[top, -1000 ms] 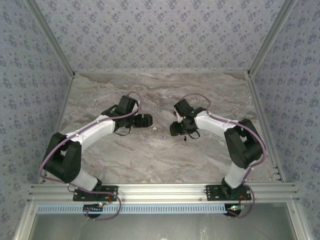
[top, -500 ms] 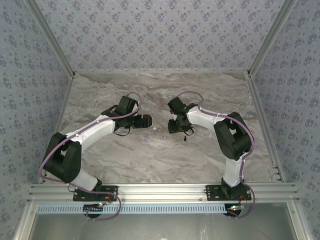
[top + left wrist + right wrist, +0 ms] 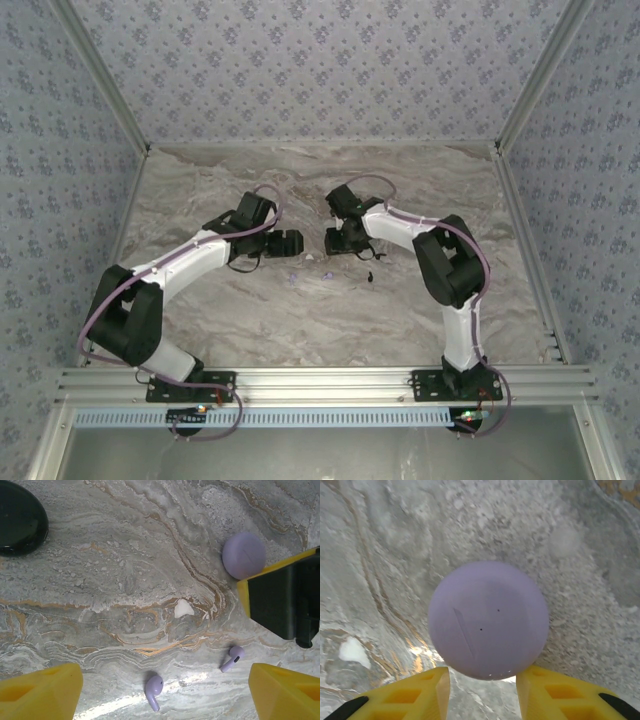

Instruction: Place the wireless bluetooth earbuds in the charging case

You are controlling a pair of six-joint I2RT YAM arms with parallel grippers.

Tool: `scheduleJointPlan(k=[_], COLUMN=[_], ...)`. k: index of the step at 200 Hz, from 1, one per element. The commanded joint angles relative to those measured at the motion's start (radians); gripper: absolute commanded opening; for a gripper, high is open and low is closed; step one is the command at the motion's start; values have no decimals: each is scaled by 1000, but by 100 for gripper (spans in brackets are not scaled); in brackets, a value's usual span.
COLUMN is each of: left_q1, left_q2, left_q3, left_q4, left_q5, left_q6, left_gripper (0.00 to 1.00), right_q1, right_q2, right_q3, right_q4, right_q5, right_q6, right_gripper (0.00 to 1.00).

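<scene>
Since a second ago, the right arm has been swung inward toward 9 o'clock in the top view. The right gripper (image 3: 335, 240) has been brought closer to the left gripper (image 3: 292, 240), which is unmoved. The right fingers are narrowed yet parted, with nothing clasped; the round lilac case (image 3: 489, 620) lies just past their tips. The left fingers are spread wide and empty. On the marble table (image 3: 125, 580), the first lilac earbud (image 3: 154, 690) is laid with its stem toward 5 o'clock. The second lilac earbud (image 3: 232, 658) is laid with its stem toward 7 o'clock. A black puck (image 3: 20, 517) is seen at 10 o'clock.
</scene>
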Motion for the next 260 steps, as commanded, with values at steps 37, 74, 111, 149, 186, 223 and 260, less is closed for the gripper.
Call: scheduleJointPlan(k=[37,74,111,149,186,223,260], left_q1=[-22,-54,-65,-79,-80,-81,-81], left_q2=[112,220,323,398,460,513,561], left_q3=[117,192,242,284,315,348,373], left_q4=[28,51,81,77,95,98,105], left_q5=[98,131,178,206,256,258,257], left_q6=[-23,-23,-47,-53,-63,-79,-88], left_gripper=[76,64,26,26,24,22,20], right_q1=[-57,-149,-194,-199,-199,-193,-192], right_q2=[-133,-82,48,154,227,268,268], right_q3=[-37,30,170,290,363,407,400], right_q4=[33,-41,-127,-187,-224,-266,-290], right_q5=[-67,-153,-197,-234,-238,-237,-241], right_q6=[-13,-102,-149,-168,-169,-181,-202], right_gripper=[44,39,21,20,19,19,19])
